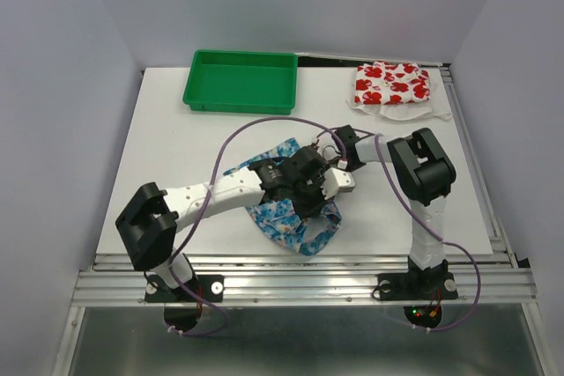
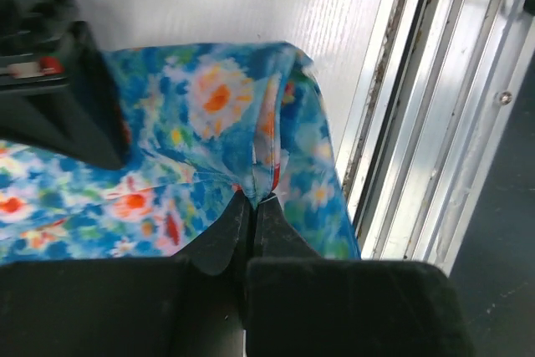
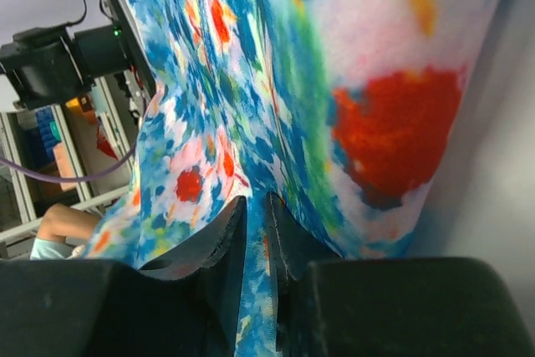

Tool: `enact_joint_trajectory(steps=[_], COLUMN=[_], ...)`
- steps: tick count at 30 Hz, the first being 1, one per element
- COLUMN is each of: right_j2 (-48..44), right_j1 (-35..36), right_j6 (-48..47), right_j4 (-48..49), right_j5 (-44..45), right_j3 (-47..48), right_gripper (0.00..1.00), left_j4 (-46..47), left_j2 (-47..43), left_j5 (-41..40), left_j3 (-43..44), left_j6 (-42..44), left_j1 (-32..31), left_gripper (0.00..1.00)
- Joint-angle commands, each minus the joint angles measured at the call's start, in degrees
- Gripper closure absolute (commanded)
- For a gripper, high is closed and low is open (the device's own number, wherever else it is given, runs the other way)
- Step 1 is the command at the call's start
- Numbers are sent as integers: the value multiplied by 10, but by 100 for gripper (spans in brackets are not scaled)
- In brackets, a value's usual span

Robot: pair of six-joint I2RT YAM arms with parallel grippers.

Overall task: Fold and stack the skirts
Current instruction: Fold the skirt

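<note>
Your left tool pinches the blue skirt [image 1: 280, 228]; your right tool [image 3: 253, 205] sits just beside the left tool [image 2: 253, 202], most cloth left of them.

Both my arms bend inward, my left claw [image 2: 253, 201] just beside my right claw [image 3: 255, 206], the left one's jaws pinched tight on the blue skirt [image 2: 209, 106], the right one's slightly open.

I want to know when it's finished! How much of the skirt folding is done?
Looks done: the white cloth skirt with red flowers lies bundled at the table's far right. In hand: only the left gripper is shut on the blue flowery cloth skirt, rumpled mid-table. Left: finish folding it, then stack the two skirts.
</note>
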Motion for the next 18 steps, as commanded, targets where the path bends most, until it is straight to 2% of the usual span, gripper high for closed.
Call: enact_joint_trajectory(steps=[1, 4, 11, 14, 18], right_j2=[20, 9, 4, 6, 9], right_j1=[9, 9, 9, 9, 9], right_j6=[-85, -101, -111, -109, -105], right_j4=[-34, -39, -51, -53, -56], right_j5=[166, 172, 182, 184, 186], right_j3=[-37, -44, -52, -48, -41], right_gripper=[77, 77, 77, 77, 77], left_j4=[-18, -32, -53, -48, 6], left_j2=[-13, 9, 62, 60, 40], left_j5=[108, 151, 177, 201, 173], left_j3=[24, 29, 51, 51, 25], left_j6=[25, 60, 145, 136, 82], left_j1=[57, 111, 196, 192, 145], left_gripper=[100, 100, 100, 100, 100])
